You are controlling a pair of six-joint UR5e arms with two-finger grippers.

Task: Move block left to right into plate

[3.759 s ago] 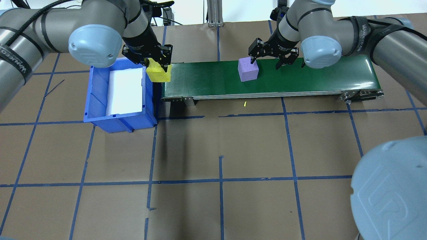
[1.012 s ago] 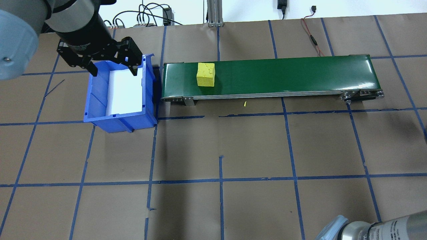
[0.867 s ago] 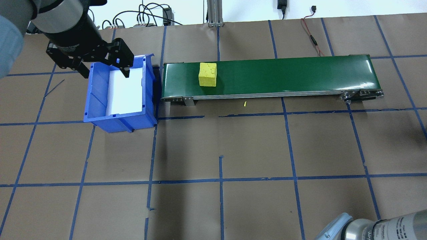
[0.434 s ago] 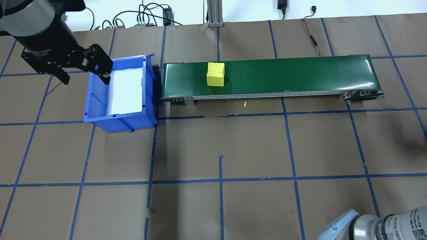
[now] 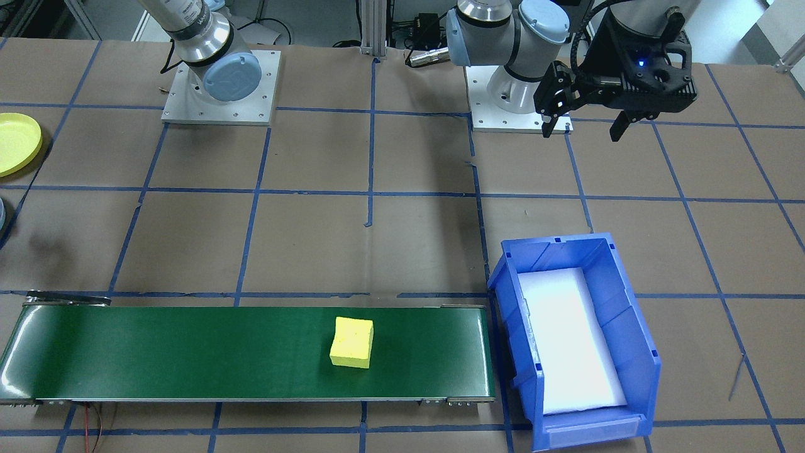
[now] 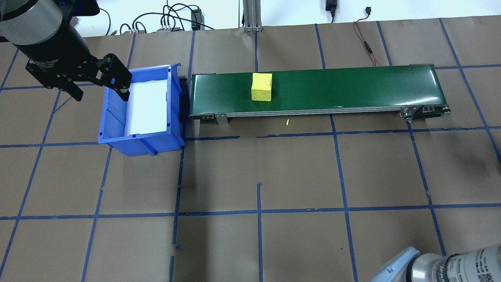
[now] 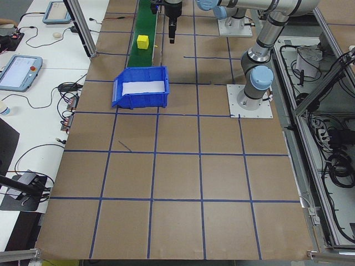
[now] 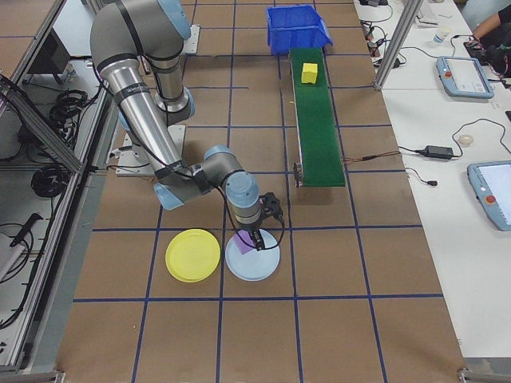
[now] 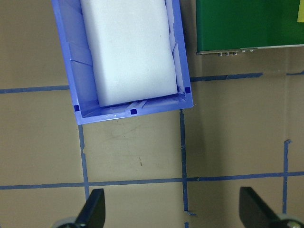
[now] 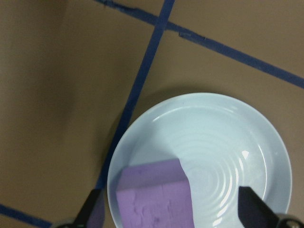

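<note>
A yellow block (image 6: 262, 87) lies alone on the green conveyor belt (image 6: 352, 86), left of its middle. My left gripper (image 6: 101, 92) hangs open and empty high above the table just in front of the blue bin (image 6: 139, 141), well apart from the block. The right gripper (image 10: 171, 213) is open over a pale blue plate (image 10: 247, 123), and a purple block (image 10: 154, 194) rests in that plate between its spread fingers. The yellow plate (image 8: 192, 254) sits right beside the pale blue one with nothing in it.
The blue bin (image 5: 578, 434) holds a white foam slab and stands against the conveyor's left end. Blue tape lines grid the brown table. Cables run along the far edge. A small yellow scrap (image 6: 287, 122) lies in front of the belt.
The left gripper let go of the yellow block and drew back to the left. The block rode rightward along the belt. The right arm took the purple block off the belt and left the overhead view.
</note>
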